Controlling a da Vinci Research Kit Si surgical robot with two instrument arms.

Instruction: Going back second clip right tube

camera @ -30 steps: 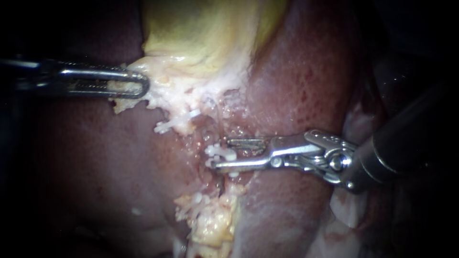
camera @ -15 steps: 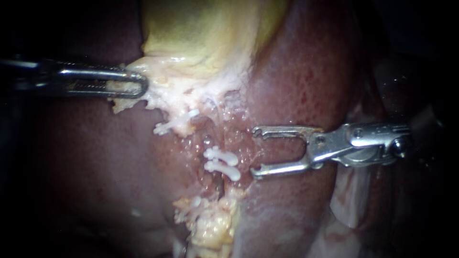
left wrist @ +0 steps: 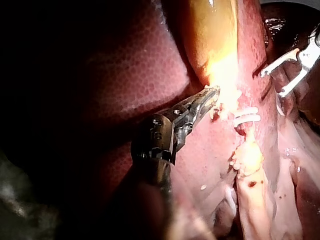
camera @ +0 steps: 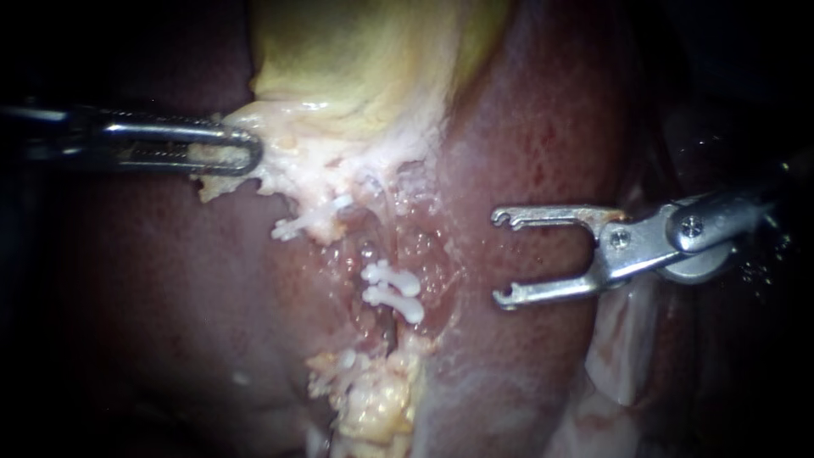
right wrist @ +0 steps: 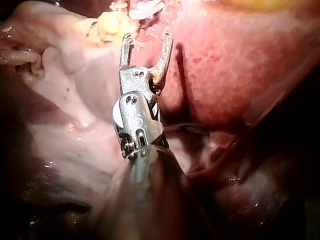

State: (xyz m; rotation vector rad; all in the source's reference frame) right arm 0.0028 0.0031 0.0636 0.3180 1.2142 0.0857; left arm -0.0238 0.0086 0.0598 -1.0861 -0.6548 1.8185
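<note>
2 white clips (camera: 394, 298) sit side by side on the tube (camera: 379, 317), so clipping looks done. The right tool (camera: 500, 259), jaws wide and empty, hangs well apart from them. The left tool (camera: 229, 148) is clenched on pale tissue (camera: 280, 165) at the gallbladder (camera: 356, 59) edge.

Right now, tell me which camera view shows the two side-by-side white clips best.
The endoscope view: both clips lie uncovered, full length, mid-scene. The left wrist view shows them about as large, but at an angle; the right wrist view cuts them partly off.
</note>
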